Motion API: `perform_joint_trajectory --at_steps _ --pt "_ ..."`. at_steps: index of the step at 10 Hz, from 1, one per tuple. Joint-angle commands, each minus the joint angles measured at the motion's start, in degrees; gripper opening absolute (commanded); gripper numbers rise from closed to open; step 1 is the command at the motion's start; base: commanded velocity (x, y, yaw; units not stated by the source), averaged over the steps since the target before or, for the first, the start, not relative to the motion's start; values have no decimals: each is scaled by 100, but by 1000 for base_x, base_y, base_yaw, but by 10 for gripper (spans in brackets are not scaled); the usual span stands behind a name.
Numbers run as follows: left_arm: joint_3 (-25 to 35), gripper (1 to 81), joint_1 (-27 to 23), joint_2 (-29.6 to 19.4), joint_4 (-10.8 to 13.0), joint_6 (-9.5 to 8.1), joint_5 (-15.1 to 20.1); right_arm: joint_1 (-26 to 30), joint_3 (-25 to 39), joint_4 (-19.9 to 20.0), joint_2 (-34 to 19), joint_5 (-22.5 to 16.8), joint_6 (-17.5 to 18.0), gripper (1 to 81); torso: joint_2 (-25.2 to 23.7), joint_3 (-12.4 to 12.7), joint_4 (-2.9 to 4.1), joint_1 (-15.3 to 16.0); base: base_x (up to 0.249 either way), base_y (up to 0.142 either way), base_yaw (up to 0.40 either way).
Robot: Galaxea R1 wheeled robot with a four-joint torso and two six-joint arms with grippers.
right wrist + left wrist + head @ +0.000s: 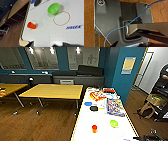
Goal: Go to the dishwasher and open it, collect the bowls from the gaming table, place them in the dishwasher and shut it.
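Bowls: green bowl [53,8] and blue bowl [88,103] are sitting on gaming table [105,129].
Grippers: state is proving impossible to tell.
Risk: orange cup [31,25] is standing near; a reach could be toppling it.

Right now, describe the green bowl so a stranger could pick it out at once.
Find the long white gaming table with the yellow edge, beside the yellow-wood tables. On its near half the green bowl stands upright next to a red ring printed on the top. Its neighbour, an orange cup, is smaller.

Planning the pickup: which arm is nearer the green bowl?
Right. Its wrist camera looks down on the green bowl on the gaming table; the left wrist camera sees wooden floor.
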Motion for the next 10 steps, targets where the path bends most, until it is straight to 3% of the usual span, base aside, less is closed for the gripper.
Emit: perform_joint_trajectory --at_steps 1,2,3,5,9,10 --pt "39 811 -187 -3 -33 2 342 1232 -1054 361 34 -714 20 811 0 0 0 0 0 0 0" --pt "39 811 -214 5 -43 2 351 1258 -1378 526 208 -705 193 811 0 -2 0 0 0 0 0" --pt "39 811 -231 31 -43 2 351 1206 -1756 755 384 -644 596 811 0 -2 0 0 0 0 0" --pt "39 811 -249 67 -43 2 369 1258 -2371 800 771 -582 1205 811 2 -5 0 0 0 0 0" --pt "21 811 -283 67 -68 2 377 1689 -3383 835 1500 -696 1224 811 2 -7 0 2 0 0 0" --pt "21 811 -292 67 -95 2 377 1733 -3524 835 1650 -696 1224 811 5 -213 0 2 0 0 0"
